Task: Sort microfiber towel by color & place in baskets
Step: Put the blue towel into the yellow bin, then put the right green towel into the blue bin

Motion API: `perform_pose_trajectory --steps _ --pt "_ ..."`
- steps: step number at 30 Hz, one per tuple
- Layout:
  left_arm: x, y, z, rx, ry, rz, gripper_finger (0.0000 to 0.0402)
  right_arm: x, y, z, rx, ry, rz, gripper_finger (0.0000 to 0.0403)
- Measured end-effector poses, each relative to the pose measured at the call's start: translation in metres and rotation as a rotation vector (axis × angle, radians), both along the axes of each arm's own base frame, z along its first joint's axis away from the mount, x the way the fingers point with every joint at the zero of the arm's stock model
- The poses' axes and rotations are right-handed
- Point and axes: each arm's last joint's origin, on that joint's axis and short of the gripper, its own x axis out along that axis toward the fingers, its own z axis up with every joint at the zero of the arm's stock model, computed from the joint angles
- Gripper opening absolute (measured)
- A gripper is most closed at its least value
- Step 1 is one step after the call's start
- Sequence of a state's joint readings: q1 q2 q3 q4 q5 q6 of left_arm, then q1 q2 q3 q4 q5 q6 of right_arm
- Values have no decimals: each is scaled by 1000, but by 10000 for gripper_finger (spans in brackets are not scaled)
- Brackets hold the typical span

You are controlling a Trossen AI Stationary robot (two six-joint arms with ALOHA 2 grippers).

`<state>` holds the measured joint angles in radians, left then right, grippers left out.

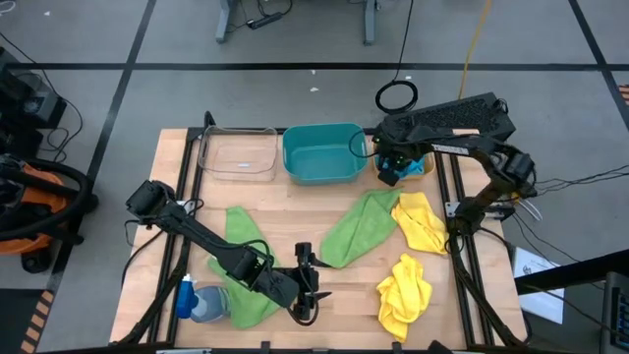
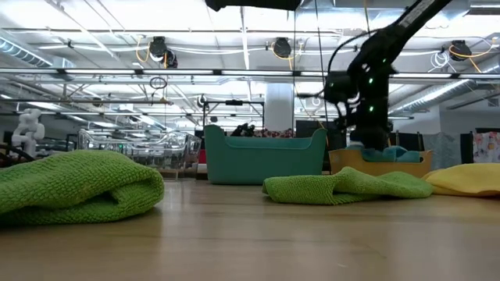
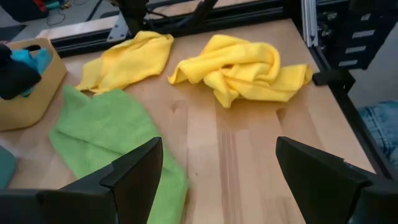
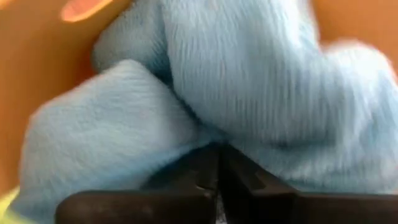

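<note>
Three baskets stand in a row along the far edge of the tabletop [image 1: 295, 211]: the clear bin [image 1: 238, 154] nearest the far left corner, the large bin [image 1: 321, 152] at mid-edge, the small bin [image 1: 421, 167] towards the far right corner. The right gripper [image 1: 398, 167] reaches into the small bin, onto a towel [image 4: 249, 81] lying in it. Two towels [image 1: 367, 226] [image 1: 421, 221] lie touching right of centre. Another towel [image 1: 405, 293] lies near the near right corner. A fourth towel [image 1: 241, 261] spreads towards the near left corner, the left gripper [image 1: 313, 285] beside it.

Wooden table [image 1: 295, 211] with towels [image 1: 359, 228] and baskets [image 1: 319, 152].
</note>
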<state>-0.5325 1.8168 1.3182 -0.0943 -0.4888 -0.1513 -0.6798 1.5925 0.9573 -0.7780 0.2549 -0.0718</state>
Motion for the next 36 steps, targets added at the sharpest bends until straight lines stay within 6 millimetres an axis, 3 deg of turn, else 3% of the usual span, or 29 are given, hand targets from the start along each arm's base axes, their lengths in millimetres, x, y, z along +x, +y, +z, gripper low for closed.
perform_pose_trajectory --steps 5,11,14,18,22,29,36 --pt "0 0 -2 -1 7 -6 318 -15 13 35 -51 -95 -105 15" --pt "1 0 -1 -7 -3 -6 318 -41 35 79 -131 -232 -157 71" --pt "1 0 -1 -5 0 -6 318 -49 54 99 -101 -384 -154 100" --pt "3 3 -1 -5 0 4 318 -43 96 112 -15 -622 -70 126" --pt "4 6 -1 -5 0 12 318 -33 143 101 47 -753 32 134" --pt "8 5 -9 4 8 24 318 -15 221 58 175 -854 140 135" --pt "11 11 -11 -19 10 56 318 2 270 23 94 -774 300 141"
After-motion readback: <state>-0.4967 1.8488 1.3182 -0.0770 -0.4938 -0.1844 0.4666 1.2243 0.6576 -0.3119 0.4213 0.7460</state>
